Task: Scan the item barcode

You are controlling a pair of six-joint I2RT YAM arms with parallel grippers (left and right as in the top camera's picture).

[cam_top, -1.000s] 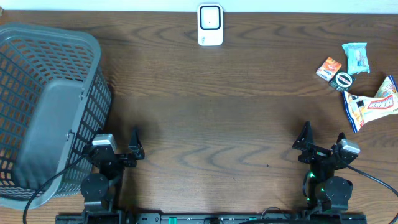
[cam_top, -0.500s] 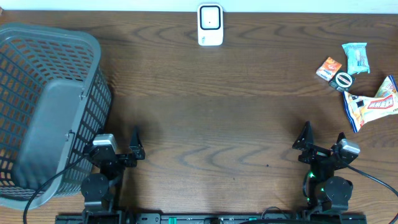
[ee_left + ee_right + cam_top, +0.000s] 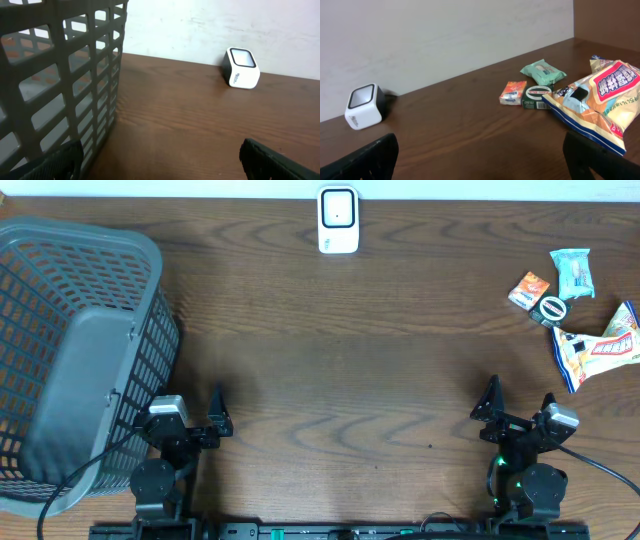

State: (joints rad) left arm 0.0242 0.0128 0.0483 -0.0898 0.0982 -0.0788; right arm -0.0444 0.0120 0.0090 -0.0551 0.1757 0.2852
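A white barcode scanner (image 3: 338,220) stands at the table's far edge, also in the left wrist view (image 3: 242,67) and the right wrist view (image 3: 364,106). Several items lie at the far right: a teal packet (image 3: 572,273), a small orange box (image 3: 529,289), a small green box (image 3: 552,309) and a snack bag (image 3: 600,348). The right wrist view shows the same snack bag (image 3: 605,95) close on the right. My left gripper (image 3: 192,418) (image 3: 160,160) and right gripper (image 3: 518,410) (image 3: 480,155) sit open near the front edge, with only bare wood between their fingers.
A large grey plastic basket (image 3: 100,235) fills the left side, its slatted wall (image 3: 65,75) right beside my left gripper. Dark wooden tabletop (image 3: 340,360) stretches between the arms and the scanner. A pale wall runs behind the table.
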